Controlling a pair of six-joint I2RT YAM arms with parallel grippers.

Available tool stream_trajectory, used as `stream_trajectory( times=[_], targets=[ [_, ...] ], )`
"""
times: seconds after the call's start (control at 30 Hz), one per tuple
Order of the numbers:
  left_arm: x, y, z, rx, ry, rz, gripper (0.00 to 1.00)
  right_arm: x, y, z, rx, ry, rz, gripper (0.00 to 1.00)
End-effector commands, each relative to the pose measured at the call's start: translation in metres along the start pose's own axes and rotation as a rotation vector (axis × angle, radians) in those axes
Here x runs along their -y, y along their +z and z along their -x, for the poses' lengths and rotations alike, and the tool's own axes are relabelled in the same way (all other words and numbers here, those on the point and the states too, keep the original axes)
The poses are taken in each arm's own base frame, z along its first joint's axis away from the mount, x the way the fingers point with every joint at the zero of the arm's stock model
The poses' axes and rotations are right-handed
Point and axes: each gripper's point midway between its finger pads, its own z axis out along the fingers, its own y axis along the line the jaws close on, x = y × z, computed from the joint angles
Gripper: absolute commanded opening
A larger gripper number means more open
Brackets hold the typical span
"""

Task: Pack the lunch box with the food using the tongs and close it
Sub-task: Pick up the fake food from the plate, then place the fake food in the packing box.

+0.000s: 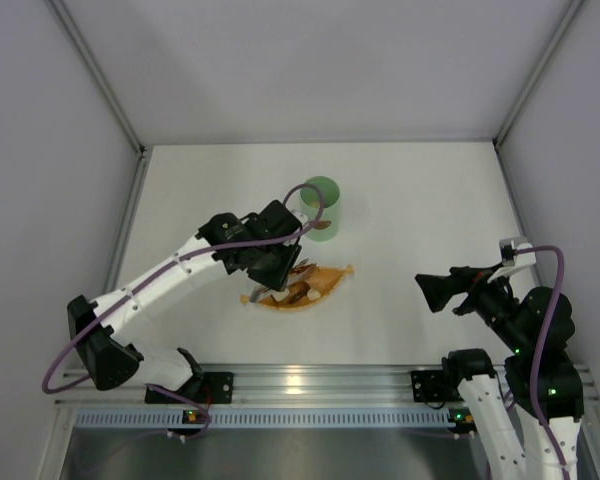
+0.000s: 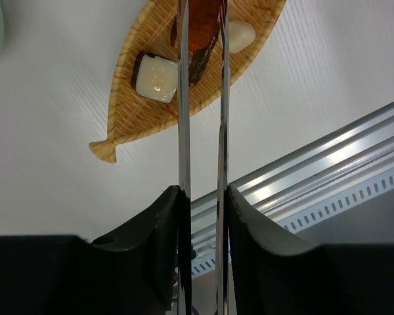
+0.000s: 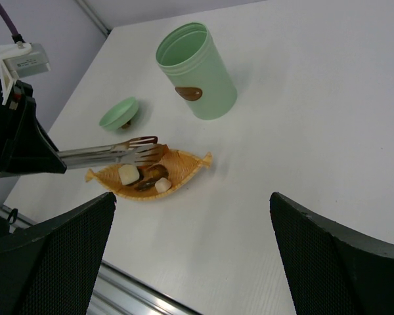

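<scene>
Well right of the tray [image 3: 187, 167], the right hand [image 3: 192, 203] hangs released, fingers wide. Over the tray the left hand [image 2: 202, 193] grasps the tongs [image 2: 184, 131], tips among the food [image 2: 156, 79] lying in it. Beyond the tray stands the open lunch box [image 3: 200, 72], its lid [image 3: 119, 113] nearby on the worktop [image 3: 302, 131].

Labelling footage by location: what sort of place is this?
Probably a robotics lab test cell: a white table boxed in by plain panels, with two robot arms bolted to an aluminium rail at its near edge.
</scene>
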Motion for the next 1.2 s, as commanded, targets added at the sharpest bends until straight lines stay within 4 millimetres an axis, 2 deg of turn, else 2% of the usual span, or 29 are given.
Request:
stream_trajectory(
  times=[0.0, 0.23, 0.37, 0.43, 0.47, 0.5, 0.57, 0.6, 0.7, 0.73, 0.87, 1.17],
  targets=[
    [-0.001, -0.022, 0.012, 0.062, 0.007, 0.006, 0.34, -0.003, -0.002, 0.004, 0.005, -0.018, 0.009, 0.99],
    [0.001, -0.048, 0.040, 0.163, -0.011, 0.007, 0.35, -0.005, -0.002, 0.008, 0.005, -0.021, 0.016, 1.00],
    [0.008, -0.066, 0.065, 0.238, -0.024, -0.015, 0.36, -0.006, -0.002, 0.009, 0.006, -0.022, 0.018, 1.00],
    [0.012, -0.074, 0.083, 0.284, -0.031, -0.014, 0.36, -0.006, -0.001, 0.008, 0.003, -0.019, 0.017, 1.00],
    [0.013, -0.073, 0.091, 0.292, -0.034, -0.006, 0.37, -0.006, -0.001, 0.008, 0.004, -0.018, 0.019, 0.99],
    [0.014, -0.083, 0.104, 0.339, -0.042, -0.006, 0.37, -0.006, -0.001, 0.007, 0.002, -0.017, 0.020, 1.00],
    [0.016, -0.081, 0.120, 0.358, -0.047, 0.009, 0.37, -0.006, -0.001, 0.007, 0.000, -0.015, 0.022, 0.99],
    [0.016, -0.088, 0.132, 0.399, -0.057, 0.016, 0.38, -0.006, -0.002, 0.008, 0.004, -0.016, 0.020, 0.99],
    [0.017, -0.080, 0.152, 0.419, -0.064, 0.034, 0.38, -0.007, -0.002, 0.008, 0.003, -0.019, 0.022, 0.99],
    [0.016, -0.083, 0.161, 0.441, -0.073, 0.042, 0.38, -0.007, -0.003, 0.007, 0.001, -0.019, 0.024, 0.99],
    [0.008, -0.070, 0.182, 0.454, -0.098, 0.061, 0.38, -0.007, -0.003, 0.007, 0.001, -0.019, 0.024, 0.99],
    [-0.015, -0.048, 0.202, 0.441, -0.137, 0.094, 0.41, -0.006, -0.002, 0.004, 0.001, -0.016, 0.024, 0.99]
  ],
)
